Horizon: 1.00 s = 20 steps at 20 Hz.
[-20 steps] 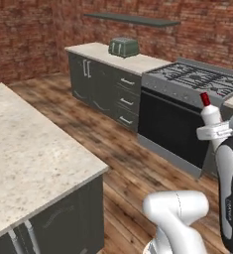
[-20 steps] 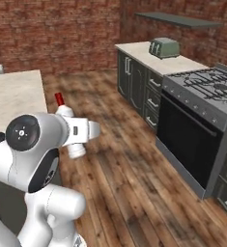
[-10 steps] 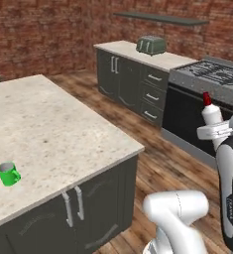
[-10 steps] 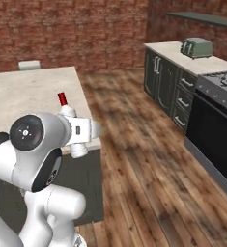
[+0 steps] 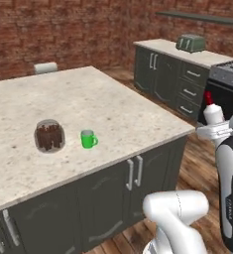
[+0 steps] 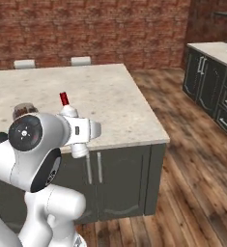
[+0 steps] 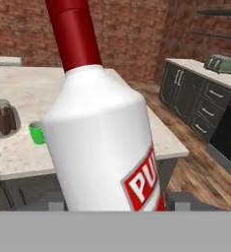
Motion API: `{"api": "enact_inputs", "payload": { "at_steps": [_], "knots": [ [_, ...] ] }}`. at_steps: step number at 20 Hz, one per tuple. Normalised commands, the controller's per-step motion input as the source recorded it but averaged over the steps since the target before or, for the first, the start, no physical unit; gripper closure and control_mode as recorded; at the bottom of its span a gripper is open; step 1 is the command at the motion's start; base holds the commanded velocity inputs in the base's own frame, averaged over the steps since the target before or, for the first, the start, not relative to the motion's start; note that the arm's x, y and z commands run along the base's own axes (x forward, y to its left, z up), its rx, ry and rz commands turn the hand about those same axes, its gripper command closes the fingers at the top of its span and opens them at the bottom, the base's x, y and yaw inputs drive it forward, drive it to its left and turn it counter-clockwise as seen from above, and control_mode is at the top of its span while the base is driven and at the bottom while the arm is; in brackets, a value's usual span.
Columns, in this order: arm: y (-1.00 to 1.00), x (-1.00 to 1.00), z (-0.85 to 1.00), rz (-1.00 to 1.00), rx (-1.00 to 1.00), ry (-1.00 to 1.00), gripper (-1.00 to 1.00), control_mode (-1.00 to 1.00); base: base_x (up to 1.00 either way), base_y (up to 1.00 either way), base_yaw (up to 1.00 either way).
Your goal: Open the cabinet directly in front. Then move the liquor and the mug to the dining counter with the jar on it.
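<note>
Liquor [image 7: 104,142], a white bottle with a red cap, stands upright in the end effector [image 5: 213,130], whose fingers are clamped on its body. Off to the end effector's left spreads the dining surface [image 5: 113,106], a beige speckled island on a dark grey base. On it, well apart from the end effector, the green mug [image 5: 88,139] stands just beside the glass jar [image 5: 49,135] of dark brown sticks.
</note>
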Motion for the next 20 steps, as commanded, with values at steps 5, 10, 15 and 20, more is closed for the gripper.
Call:
{"api": "enact_inputs", "payload": {
  "at_steps": [5,10,15,20],
  "knots": [
    [0.00,0.00,0.00,0.00,0.00,0.00,1.00,1.00,-0.15,1.00,0.19],
    [0.00,0.00,0.00,0.00,0.00,0.00,1.00,1.00,0.00,1.00,0.14],
    [0.00,0.00,0.00,0.00,0.00,0.00,1.00,1.00,0.25,0.99,0.06],
    [0.00,0.00,0.00,0.00,0.00,0.00,1.00,1.00,0.57,0.64,0.00]
  ]
}}
